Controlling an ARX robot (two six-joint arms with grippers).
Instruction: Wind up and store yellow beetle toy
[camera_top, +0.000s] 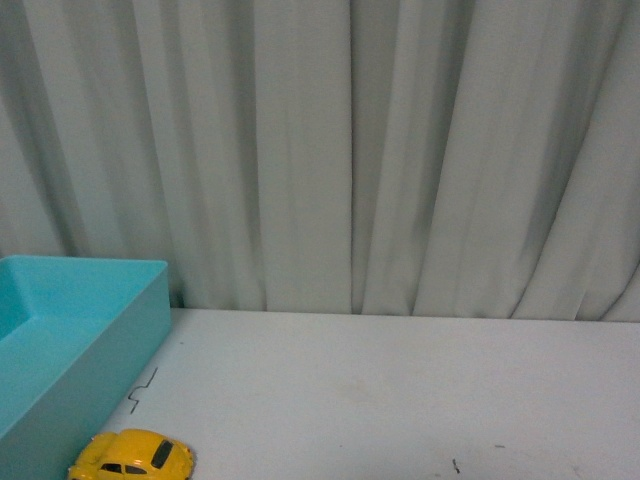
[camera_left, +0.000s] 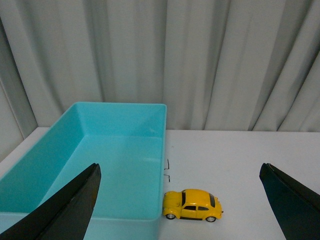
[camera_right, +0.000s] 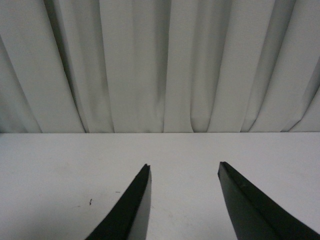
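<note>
The yellow beetle toy (camera_top: 132, 455) stands on its wheels on the white table, its nose touching the near corner of a turquoise bin (camera_top: 60, 340). In the left wrist view the toy (camera_left: 192, 204) sits between and beyond my wide-open left gripper (camera_left: 180, 167), whose black fingers (camera_left: 70, 205) frame it; the bin (camera_left: 100, 170) lies beside it and looks empty. My right gripper (camera_right: 184, 167) is open and empty over bare table, with no toy in its view. Neither arm shows in the front view.
A grey pleated curtain (camera_top: 350, 150) hangs behind the table's far edge. Small dark marks (camera_top: 143, 388) lie on the white tabletop (camera_top: 400, 390) near the bin.
</note>
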